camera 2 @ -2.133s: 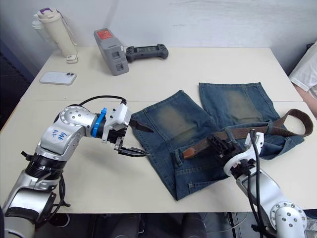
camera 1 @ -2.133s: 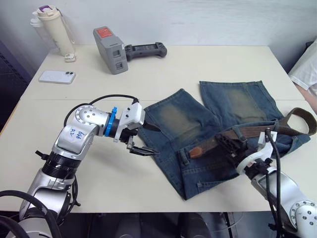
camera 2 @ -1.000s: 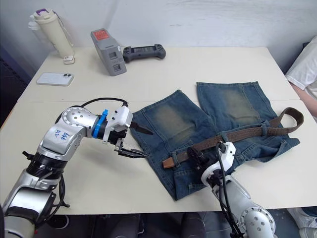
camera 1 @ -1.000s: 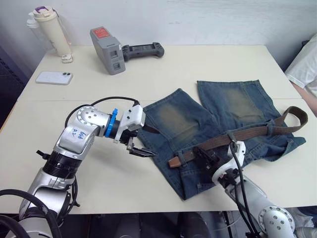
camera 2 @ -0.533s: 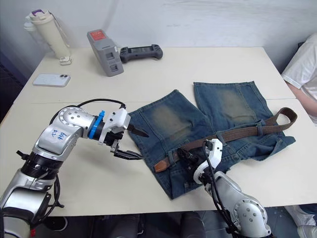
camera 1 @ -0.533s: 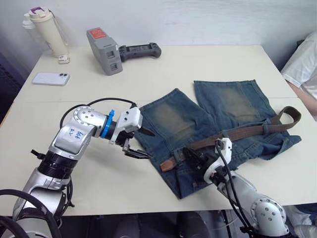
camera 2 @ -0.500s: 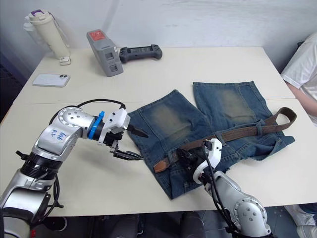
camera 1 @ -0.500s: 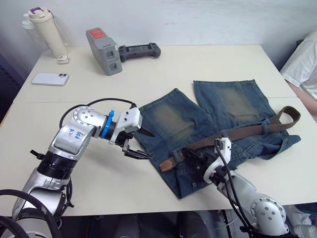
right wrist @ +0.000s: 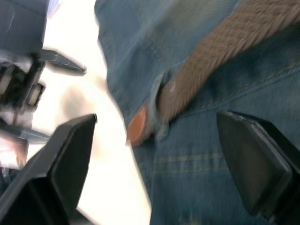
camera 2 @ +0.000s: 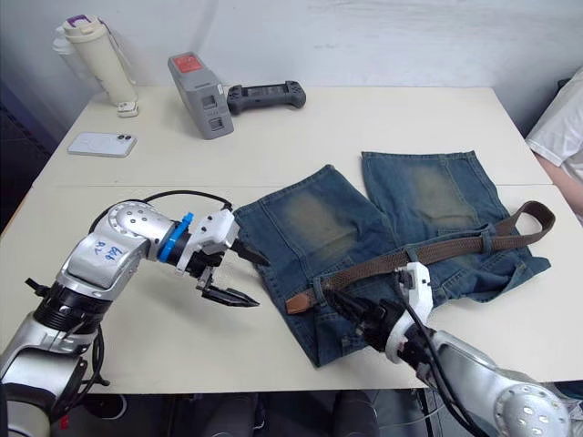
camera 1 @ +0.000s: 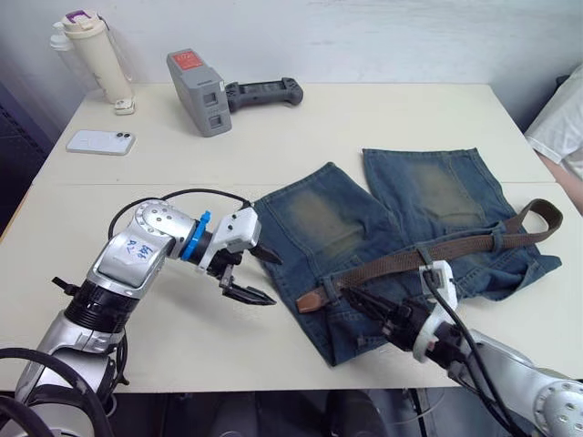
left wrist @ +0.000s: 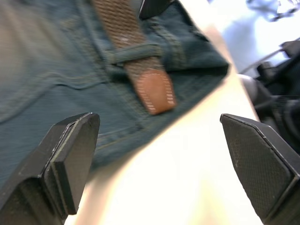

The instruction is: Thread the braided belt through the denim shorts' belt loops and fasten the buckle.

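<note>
The denim shorts [camera 1: 392, 228] lie flat on the table, waistband toward me. The braided belt [camera 1: 455, 248] runs along the waistband under belt loops [left wrist: 133, 52], and its tan tip [camera 1: 310, 300] pokes out past the leftmost loop. At the far right the belt curls back in a bend [camera 1: 539, 217]; the buckle is hidden. My right gripper [camera 1: 357, 308] hovers open just in front of the waistband, a little right of the tan tip, holding nothing. My left gripper [camera 1: 266, 279] is open over bare table beside the shorts' left edge, its fingers [left wrist: 65, 159] aimed at the tan tip [left wrist: 157, 91].
At the table's back stand a grey device [camera 1: 199, 80], a black controller [camera 1: 266, 91], a white phone [camera 1: 102, 141] and a cream bottle [camera 1: 96, 50]. A person's white sleeve [camera 1: 565, 118] shows at the right edge. The table's front edge is on my side of both grippers.
My right gripper has opened, let go of the belt and drawn back toward the front edge. The belt's tan tip stays past the leftmost loop. The left gripper dipped slightly.
</note>
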Controlling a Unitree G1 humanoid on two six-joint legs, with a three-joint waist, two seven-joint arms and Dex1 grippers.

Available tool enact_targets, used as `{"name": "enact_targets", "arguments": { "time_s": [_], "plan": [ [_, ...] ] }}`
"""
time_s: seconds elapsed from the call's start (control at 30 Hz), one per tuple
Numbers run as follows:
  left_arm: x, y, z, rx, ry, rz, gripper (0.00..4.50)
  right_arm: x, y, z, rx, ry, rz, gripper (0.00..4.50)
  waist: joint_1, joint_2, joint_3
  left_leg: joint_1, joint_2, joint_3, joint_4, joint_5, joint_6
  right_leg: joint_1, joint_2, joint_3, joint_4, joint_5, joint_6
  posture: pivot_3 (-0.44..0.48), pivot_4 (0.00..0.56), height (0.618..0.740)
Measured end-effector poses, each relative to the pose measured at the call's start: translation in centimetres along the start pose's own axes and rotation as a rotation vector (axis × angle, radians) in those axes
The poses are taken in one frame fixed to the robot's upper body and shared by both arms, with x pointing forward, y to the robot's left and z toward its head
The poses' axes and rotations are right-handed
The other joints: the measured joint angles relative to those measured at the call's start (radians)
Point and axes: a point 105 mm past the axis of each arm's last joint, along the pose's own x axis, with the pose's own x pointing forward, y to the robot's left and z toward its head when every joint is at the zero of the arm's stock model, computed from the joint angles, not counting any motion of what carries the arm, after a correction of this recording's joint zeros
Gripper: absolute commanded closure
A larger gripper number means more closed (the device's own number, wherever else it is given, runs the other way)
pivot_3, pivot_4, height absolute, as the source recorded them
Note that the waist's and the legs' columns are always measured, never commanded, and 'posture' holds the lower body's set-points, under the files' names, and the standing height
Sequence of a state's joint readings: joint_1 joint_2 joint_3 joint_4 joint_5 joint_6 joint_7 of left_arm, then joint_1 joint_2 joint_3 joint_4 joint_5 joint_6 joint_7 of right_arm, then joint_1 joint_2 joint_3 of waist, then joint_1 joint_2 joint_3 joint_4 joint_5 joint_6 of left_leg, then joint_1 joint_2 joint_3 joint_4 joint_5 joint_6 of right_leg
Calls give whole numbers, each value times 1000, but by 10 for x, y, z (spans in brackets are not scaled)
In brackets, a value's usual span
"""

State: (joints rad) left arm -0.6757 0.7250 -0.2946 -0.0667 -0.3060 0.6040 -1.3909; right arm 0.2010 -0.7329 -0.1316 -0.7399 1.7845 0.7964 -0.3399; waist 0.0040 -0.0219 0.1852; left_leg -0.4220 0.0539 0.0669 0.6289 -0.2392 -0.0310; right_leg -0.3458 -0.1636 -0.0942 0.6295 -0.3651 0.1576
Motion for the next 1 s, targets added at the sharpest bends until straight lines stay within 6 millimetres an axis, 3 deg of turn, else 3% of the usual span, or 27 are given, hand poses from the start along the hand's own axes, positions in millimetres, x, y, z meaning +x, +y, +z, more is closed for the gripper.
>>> {"name": "enact_targets", "arguments": {
  "time_s": [0.13,0.17,0.37,0.6,0.7,0.8,1.0],
  "plan": [
    [2,-4,-1,-58,-7,-33,0,-8,5,-2,-172,77,0,32,-3,0,0,0,0,1,1,0,0,-1,0,1,-1,0,0,0,150,740],
    [3,-6,-2,-104,-18,-47,0,-10,5,4,-360,113,-26,32,-5,1,0,0,0,3,2,0,0,-2,0,4,-1,0,0,0,150,740],
    [-1,-14,1,-365,-87,-46,0,-16,1,33,-930,200,-114,32,0,1,1,-1,0,3,0,0,0,-4,0,4,-1,0,0,0,150,740],
    [0,-41,-16,-567,-97,-18,0,-16,-12,23,-1099,338,-94,32,-1,0,1,-1,-1,3,1,0,0,-4,-1,4,-1,0,0,0,150,740],
    [7,-42,-15,-618,-186,51,0,-18,-16,22,-1113,381,-95,32,1,0,2,-1,-1,2,3,0,0,-3,-1,4,-1,0,0,0,150,740],
    [8,-42,-9,-639,-269,100,0,-20,-20,25,-1107,406,-111,741,3,-1,2,0,-1,2,2,0,0,-2,-1,4,-1,0,0,0,150,740],
    [30,-45,-4,-690,-358,163,0,-29,-14,43,-1126,409,-136,3571,7,-1,2,0,-1,1,3,0,0,0,-1,3,-2,0,0,0,150,740]
  ]
}}
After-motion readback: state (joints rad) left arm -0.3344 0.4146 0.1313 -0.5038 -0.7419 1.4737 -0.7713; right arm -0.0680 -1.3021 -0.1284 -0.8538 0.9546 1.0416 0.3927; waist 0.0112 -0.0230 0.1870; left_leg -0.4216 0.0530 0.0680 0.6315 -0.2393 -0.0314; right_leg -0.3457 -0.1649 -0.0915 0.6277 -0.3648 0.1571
